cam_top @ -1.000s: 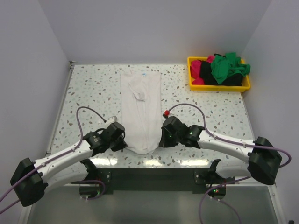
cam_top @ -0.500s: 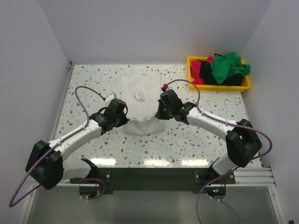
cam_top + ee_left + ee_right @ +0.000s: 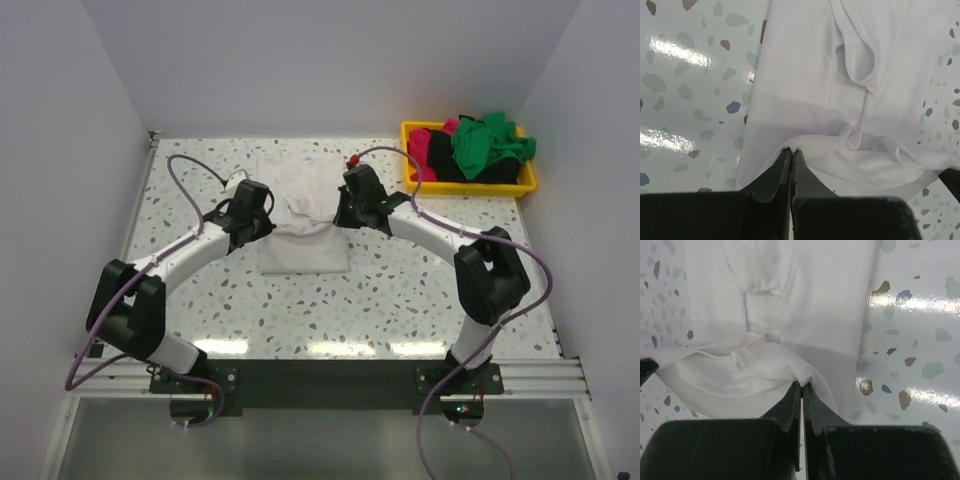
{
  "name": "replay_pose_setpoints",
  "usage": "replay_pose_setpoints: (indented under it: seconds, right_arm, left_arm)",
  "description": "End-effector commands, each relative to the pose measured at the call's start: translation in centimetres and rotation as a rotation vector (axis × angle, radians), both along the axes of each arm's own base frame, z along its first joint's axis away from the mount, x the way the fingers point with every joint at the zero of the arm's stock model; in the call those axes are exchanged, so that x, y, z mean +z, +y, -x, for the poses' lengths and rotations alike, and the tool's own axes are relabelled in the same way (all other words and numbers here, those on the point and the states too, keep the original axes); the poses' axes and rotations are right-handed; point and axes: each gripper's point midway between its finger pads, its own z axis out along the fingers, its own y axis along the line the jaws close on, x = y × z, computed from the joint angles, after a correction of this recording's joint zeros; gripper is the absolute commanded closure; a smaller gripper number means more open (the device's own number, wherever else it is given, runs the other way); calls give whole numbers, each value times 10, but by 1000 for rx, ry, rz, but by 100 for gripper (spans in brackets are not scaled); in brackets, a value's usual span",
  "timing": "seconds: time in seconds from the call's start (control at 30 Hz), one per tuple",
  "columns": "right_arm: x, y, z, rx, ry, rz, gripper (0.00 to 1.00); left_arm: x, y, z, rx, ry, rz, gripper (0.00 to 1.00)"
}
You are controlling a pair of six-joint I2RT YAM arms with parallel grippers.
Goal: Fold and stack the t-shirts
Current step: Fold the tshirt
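While both pairs of jaws are pinched fully together, the left gripper [image 3: 791, 151] and right gripper [image 3: 802, 385] each clamp a lifted fold of the white t-shirt [image 3: 303, 252]. The rest of the shirt spreads smooth behind the fingertips and wrinkled toward the worktop's [image 3: 400, 290] far edge. The other t-shirts [image 3: 485, 145] — green, magenta, black — lie heaped in the yellow bin [image 3: 470, 188] at the far right corner.

Robot lab test cell, plain white enclosure walls [image 3: 330, 60], speckled terrazzo table [image 3: 400, 300], metal mounting rail [image 3: 530, 375]
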Motion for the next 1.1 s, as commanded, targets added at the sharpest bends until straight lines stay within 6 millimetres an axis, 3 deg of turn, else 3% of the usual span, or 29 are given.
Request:
replay_pose_setpoints:
  seconds: [0.0,0.5,0.53,0.57,0.6,0.67,0.7,0.73,0.77,0.8,0.87,0.9,0.97,1.03,1.07]
  right_arm:
    - [11,12,-20,26,-38,-25,100]
    - [-15,9,-57,-32,4,6,100]
    - [-16,8,-59,-36,8,11,100]
    - [-16,9,-62,-36,9,13,98]
    - [-17,8,-62,-40,15,19,88]
    - [-13,7,-67,-48,10,13,78]
    - [-13,9,-67,-40,13,12,62]
    - [-11,8,-67,-39,10,17,56]
    - [-7,9,-69,-38,1,15,52]
    - [-1,8,-69,-38,-9,11,41]
    - [4,8,-65,-31,-13,3,28]
    - [13,9,-64,-25,-30,-17,13]
    - [11,9,-55,-10,-16,-34,1]
    - [20,6,-48,-12,-27,-45,1]
    - [13,3,-36,3,1,-48,1]
  left_arm:
    - [14,0,-27,-8,-63,-1,100]
    - [-23,3,-60,-5,12,1,100]
    - [-23,5,-63,0,16,-2,99]
    - [-25,5,-64,1,22,-3,91]
    - [-26,7,-65,8,26,-4,86]
    - [-21,10,-69,23,16,-5,77]
    - [-18,11,-70,26,7,-5,72]
    - [-16,12,-71,29,4,-6,66]
    - [-10,14,-71,35,-10,-3,43]
    - [-8,14,-71,35,-17,-5,31]
    - [1,14,-69,29,-32,-1,0]
    - [0,16,-66,27,-31,-3,0]
    - [8,18,-62,25,-50,0,0]
    - [1,21,-50,13,-22,-9,0]
    - [5,19,-44,-4,-22,-1,0]
